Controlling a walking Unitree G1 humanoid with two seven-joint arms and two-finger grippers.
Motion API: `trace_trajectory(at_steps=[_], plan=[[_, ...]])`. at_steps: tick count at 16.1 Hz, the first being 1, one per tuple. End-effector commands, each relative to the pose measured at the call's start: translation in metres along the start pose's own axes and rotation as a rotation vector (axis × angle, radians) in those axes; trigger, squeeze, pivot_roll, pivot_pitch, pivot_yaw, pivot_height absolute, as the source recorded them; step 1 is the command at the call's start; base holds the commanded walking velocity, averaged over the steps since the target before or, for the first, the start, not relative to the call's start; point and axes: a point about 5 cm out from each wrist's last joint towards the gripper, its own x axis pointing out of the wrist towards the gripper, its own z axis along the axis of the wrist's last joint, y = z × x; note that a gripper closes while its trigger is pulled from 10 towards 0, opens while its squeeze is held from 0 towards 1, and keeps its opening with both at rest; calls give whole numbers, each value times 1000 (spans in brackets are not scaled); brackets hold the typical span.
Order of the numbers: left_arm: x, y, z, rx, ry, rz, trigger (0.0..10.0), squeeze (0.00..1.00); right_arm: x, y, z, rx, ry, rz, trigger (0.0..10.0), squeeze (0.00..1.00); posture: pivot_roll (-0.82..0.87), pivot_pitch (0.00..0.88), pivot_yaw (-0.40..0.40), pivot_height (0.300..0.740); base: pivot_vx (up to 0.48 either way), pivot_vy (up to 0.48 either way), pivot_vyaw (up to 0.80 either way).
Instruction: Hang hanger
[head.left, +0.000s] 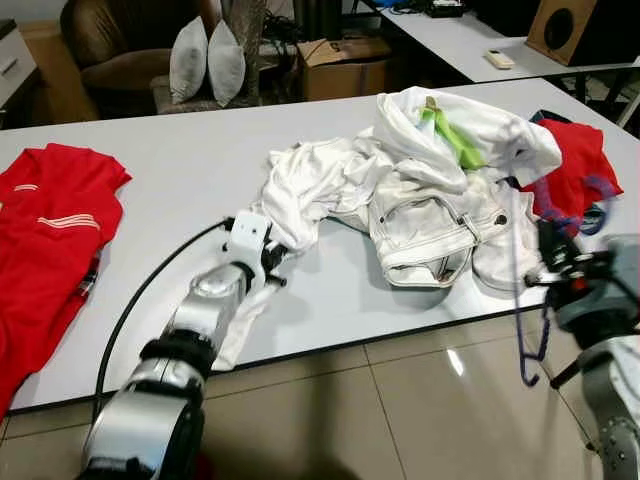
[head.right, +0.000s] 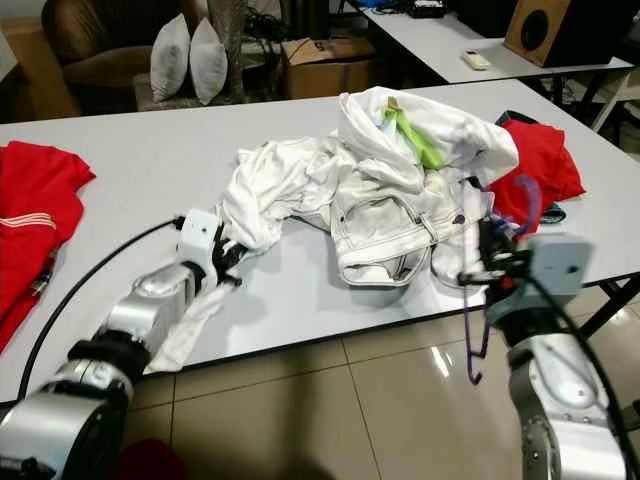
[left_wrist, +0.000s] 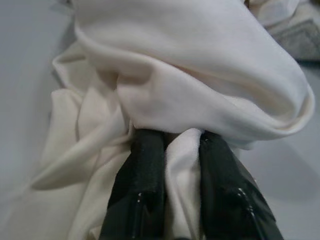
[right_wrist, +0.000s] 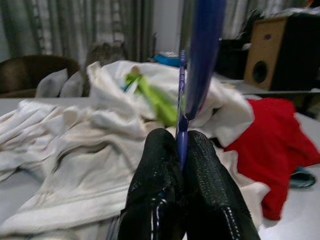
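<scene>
Over the table top, your left gripper (head.left: 268, 262) is clenched on a fold of the white shirt (head.left: 320, 185); the wrist view shows cloth pinched between both black fingers (left_wrist: 145, 170). The shirt trails off the edge beside your left arm. On the right, just off the table's front edge, your right gripper (head.right: 487, 252) is clamped tight on the blue hanger (head.right: 472, 330), whose thin wire drops below the gripper over the tiled floor (head.left: 430, 400); the rest rises above the fingers. The hanger isn't hung on anything, just held in the air beside the pile. Next back, on the white table (head.left: 180, 170), you have white jeans (head.left: 430, 225) heaped with more white cloth and a green strip (head.left: 450, 135) on top. A red garment (head.left: 575, 165) lies right of the pile, another red shirt (head.left: 50, 220) at the table's far left. Beyond the table: two grey cushions (head.left: 205, 60), brown armchair (head.left: 115, 40), cardboard box (head.left: 345, 65), a speaker (head.left: 560, 28).
</scene>
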Motion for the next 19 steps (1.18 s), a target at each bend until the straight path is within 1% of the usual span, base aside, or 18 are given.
trace_trajectory(at_steps=[1, 2, 3, 4, 5, 6, 8, 9, 10, 11, 13, 15, 19], plan=[[8, -4, 33, -20, -94, -19, 0, 0, 3, -8, 3, 3, -28, -61, 10000, 0, -286, 0, 49, 740, 0, 0, 0], [10, -5, 42, -28, -116, -25, 0, 0, 3, -9, 3, 3, -32, -74, 10000, 0, -286, 0, 49, 740, 0, 0, 0], [14, -9, 77, -82, -212, -31, 0, 0, 5, -11, 4, 10, -42, -95, 10000, 0, -289, 0, 51, 740, 0, 0, 0], [15, -10, 98, -95, -273, -32, 0, 0, 6, -12, 4, 12, -45, -102, 10000, 0, -291, 0, 52, 740, 0, 0, 0], [12, -11, 128, -116, -383, -40, 0, 0, 6, -12, 4, 9, -50, -108, 10000, 0, -294, 0, 55, 740, 0, 0, 0], [5, -11, 166, -197, -534, -64, 0, 0, 4, -12, 5, 9, -58, -119, 10000, 0, -299, 0, 63, 740, 0, 0, 0], [-1, -9, 189, -264, -620, -94, 0, 0, 3, -13, 4, 13, -63, -136, 10000, 0, -303, 0, 73, 740, 0, 0, 0], [-2, -8, 193, -282, -630, -101, 0, 0, 2, -13, 4, 15, -63, -141, 10000, 0, -303, 0, 77, 740, 0, 0, 0], [0, -7, 191, -274, -605, -104, 0, 0, 1, -13, 3, 17, -61, -144, 10000, 0, -302, 0, 78, 740, 0, 0, 0], [2, -8, 184, -254, -576, -102, 0, 0, 0, -12, 2, 17, -60, -143, 10000, 0, -300, 0, 78, 740, 0, 0, 0], [4, -8, 175, -260, -554, -102, 0, 0, 1, -11, 1, 18, -58, -141, 10000, 0, -295, 0, 74, 740, 0, 0, 0], [5, -9, 174, -257, -549, -107, 0, 0, 2, -10, 1, 20, -57, -137, 10000, 0, -291, 0, 69, 740, 0, 0, 0], [6, -10, 170, -220, -521, -116, 0, 0, 6, -7, 1, 18, -59, -110, 10000, 0, -286, 0, 60, 740, 0, 0, 0]])
